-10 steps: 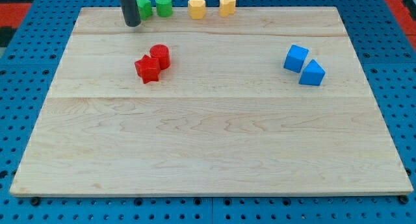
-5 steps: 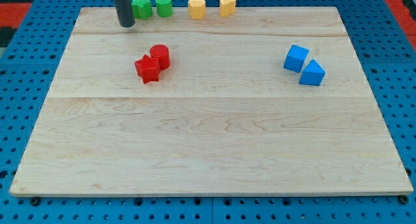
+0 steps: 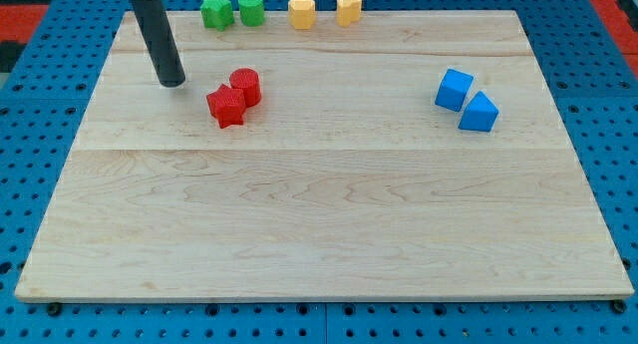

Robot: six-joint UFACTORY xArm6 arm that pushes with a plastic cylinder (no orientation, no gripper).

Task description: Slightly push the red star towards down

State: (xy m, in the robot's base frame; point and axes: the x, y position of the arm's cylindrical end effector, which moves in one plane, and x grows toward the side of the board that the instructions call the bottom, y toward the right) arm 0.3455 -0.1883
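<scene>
The red star (image 3: 226,106) lies on the wooden board (image 3: 319,204) at the upper left of centre, touching a red cylinder (image 3: 245,87) just up and to its right. My tip (image 3: 172,83) rests on the board to the left of and slightly above the red star, a short gap away from it. The dark rod rises from the tip toward the view's top left.
A green star (image 3: 213,11), a green cylinder (image 3: 251,7) and two yellow blocks (image 3: 302,11) (image 3: 349,6) line the board's top edge. A blue cube (image 3: 454,89) and a blue wedge-like block (image 3: 479,113) sit touching at the right.
My tip has moved from the top edge beside the green star down and to the left, ending left of the red star. No block has moved.
</scene>
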